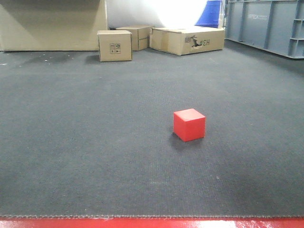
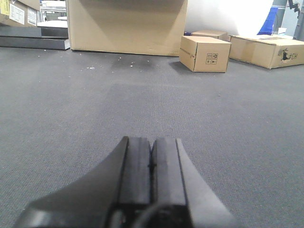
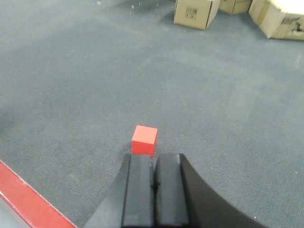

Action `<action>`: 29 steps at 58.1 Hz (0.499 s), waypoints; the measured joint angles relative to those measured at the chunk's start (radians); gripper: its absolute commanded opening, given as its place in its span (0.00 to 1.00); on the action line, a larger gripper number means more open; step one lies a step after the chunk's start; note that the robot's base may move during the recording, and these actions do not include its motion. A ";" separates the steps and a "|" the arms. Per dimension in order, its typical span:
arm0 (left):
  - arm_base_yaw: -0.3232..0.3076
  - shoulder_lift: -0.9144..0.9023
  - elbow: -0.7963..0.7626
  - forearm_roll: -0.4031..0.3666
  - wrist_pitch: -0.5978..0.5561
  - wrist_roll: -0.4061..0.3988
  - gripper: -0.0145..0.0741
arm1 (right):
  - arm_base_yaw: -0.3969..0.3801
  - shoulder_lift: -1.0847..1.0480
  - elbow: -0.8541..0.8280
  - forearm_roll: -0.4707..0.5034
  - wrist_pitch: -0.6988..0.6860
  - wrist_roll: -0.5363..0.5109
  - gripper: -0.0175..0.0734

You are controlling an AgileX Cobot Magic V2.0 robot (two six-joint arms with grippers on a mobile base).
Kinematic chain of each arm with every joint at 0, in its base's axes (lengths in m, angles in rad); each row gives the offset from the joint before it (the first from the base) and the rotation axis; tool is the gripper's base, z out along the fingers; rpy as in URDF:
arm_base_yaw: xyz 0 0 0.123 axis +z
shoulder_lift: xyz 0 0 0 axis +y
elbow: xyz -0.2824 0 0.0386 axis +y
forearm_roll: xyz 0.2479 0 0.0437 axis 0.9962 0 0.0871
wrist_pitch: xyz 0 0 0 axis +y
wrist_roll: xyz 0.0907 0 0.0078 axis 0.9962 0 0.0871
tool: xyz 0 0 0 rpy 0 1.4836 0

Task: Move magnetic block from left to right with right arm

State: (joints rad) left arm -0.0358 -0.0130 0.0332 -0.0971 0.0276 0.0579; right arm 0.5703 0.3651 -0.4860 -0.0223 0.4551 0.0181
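The magnetic block (image 1: 189, 124), a small red cube, rests on the dark grey carpet right of centre in the front view. In the right wrist view the magnetic block (image 3: 144, 140) lies just beyond my right gripper (image 3: 153, 157), whose two black pads are pressed together, shut on nothing. The block sits slightly left of the fingertips and appears apart from them. My left gripper (image 2: 152, 140) is also shut and empty, well above bare carpet, with no block in its view. Neither arm shows in the front view.
Brown cardboard boxes (image 1: 114, 45) and a flat one marked #3 (image 1: 187, 40) stand at the far edge of the carpet. A large cardboard box (image 2: 127, 24) is back left. Grey crates (image 1: 266, 23) line the back right. A red strip (image 1: 152, 223) borders the near carpet edge.
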 measured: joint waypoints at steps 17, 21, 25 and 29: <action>0.000 0.000 0.000 0.000 0.000 0.000 0.02 | 0.000 -0.028 0.017 0.000 -0.008 0.000 0.26; 0.000 0.000 0.000 0.000 0.000 0.000 0.02 | 0.000 -0.028 0.018 0.000 -0.008 0.000 0.26; 0.000 0.000 0.000 0.000 0.000 0.000 0.02 | 0.000 -0.028 0.018 0.000 -0.009 0.000 0.26; 0.000 0.000 0.000 0.000 0.000 0.000 0.02 | 0.000 -0.028 0.018 0.000 -0.009 0.000 0.26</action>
State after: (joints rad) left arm -0.0358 -0.0130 0.0332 -0.0971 0.0276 0.0579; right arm 0.5703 0.3368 -0.4677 -0.0223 0.4458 0.0181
